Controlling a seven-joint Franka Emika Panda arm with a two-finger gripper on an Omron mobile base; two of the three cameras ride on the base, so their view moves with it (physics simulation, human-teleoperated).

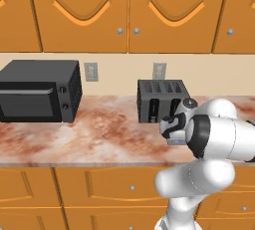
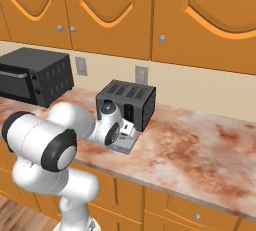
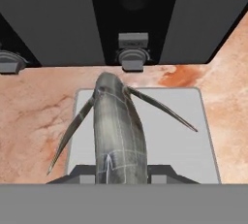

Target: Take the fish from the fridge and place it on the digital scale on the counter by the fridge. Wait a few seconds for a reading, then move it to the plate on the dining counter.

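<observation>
Reaching low over the counter [image 2: 200,145], arm bent forward, jaws clamped on the fish [image 3: 118,131] above the digital scale [image 3: 184,140] before the toaster [image 2: 127,102].

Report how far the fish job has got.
Done: the fish is out of the fridge and over the digital scale, which lies on the counter in front of the toaster. In hand: the gripper is shut on the fish; whether it rests on the scale is unclear. Left: release, wait for a reading, carry it to the plate.

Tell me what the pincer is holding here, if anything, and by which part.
The pincer is shut on the fish, gripping its near end, over the digital scale. Which end cannot be told.
</observation>
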